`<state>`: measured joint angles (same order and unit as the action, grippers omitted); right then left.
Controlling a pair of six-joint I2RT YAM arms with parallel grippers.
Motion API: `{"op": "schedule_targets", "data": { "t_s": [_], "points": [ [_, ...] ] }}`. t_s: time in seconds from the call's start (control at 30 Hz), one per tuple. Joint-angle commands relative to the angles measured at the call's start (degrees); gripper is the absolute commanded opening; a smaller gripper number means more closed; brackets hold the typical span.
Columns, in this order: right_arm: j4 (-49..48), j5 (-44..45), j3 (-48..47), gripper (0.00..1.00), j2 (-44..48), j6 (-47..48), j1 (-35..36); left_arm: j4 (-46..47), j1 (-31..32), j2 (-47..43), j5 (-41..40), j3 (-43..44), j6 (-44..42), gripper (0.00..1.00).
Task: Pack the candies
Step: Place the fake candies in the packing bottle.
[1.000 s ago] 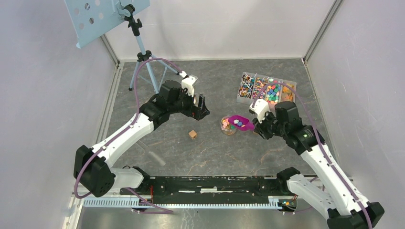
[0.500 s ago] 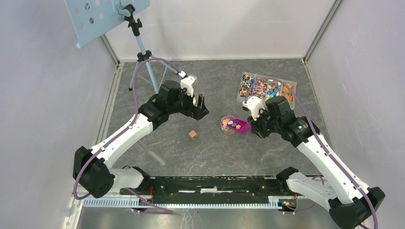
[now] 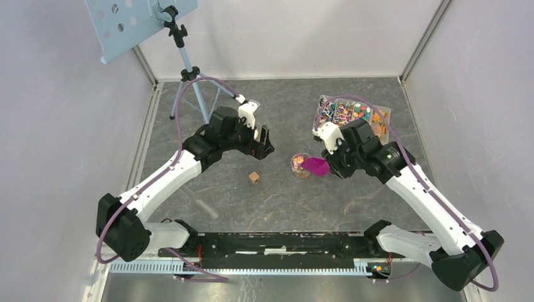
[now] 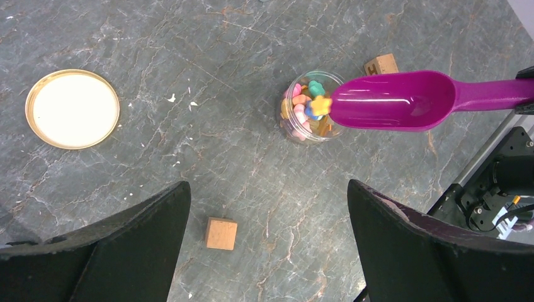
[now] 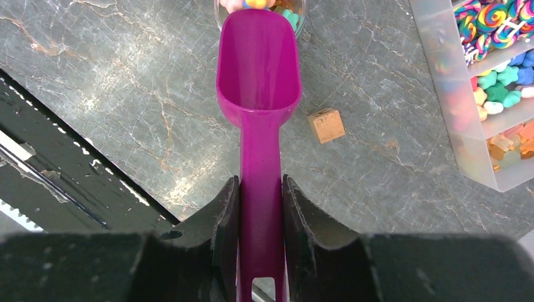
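Observation:
My right gripper [image 5: 260,182] is shut on the handle of a magenta scoop [image 5: 259,63]. The scoop's bowl looks bare and its lip is tipped over a small clear jar [image 4: 308,107]. The jar holds multicoloured candies [image 4: 301,112], and a yellow one [image 4: 321,104] sits at the scoop's lip. In the top view the scoop [image 3: 317,167] touches the jar [image 3: 301,165] from the right. My left gripper [image 4: 267,185] hangs open and holds nothing, left of the jar and above the floor.
A clear divided tray [image 3: 381,117] of candies and lollipops stands behind my right arm. A round cream lid [image 4: 72,108] lies left of the jar. One wooden cube [image 4: 221,233] lies below my left gripper, another [image 5: 326,124] beside the scoop. A tripod stand [image 3: 189,75] is at the back left.
My right arm held the loaded scoop at the jar and tipped it; the candies slid out of the bowl into the jar. My left arm stayed put.

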<state>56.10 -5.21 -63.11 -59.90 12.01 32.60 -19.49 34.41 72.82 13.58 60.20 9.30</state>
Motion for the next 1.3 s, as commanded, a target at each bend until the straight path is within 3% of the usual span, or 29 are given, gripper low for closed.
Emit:
{"op": "schedule_targets", "data": {
  "t_s": [0.0, 0.77, 1.03, 1.27],
  "points": [
    [2.28, 1.89, -4.14, 0.0, -1.07, -1.15, 0.49, 0.6, -0.2, -2.15, -0.41, 0.09, -2.43, 1.0],
    [3.01, 2.03, -7.82, 0.0, 0.28, 0.71, 0.79, -3.53, -0.2, -1.6, -2.24, 1.66, -2.88, 1.0],
    [-12.24, 3.1, -1.78, 0.0, 9.07, 8.58, 0.84, -2.53, -0.48, -1.75, 0.72, 2.21, -0.8, 1.0],
    [-26.63, 4.86, 9.52, 0.0, 15.07, 16.81, 0.79, -0.46, -1.6, -0.67, 5.68, 4.18, 3.58, 1.0]
  ]
}}
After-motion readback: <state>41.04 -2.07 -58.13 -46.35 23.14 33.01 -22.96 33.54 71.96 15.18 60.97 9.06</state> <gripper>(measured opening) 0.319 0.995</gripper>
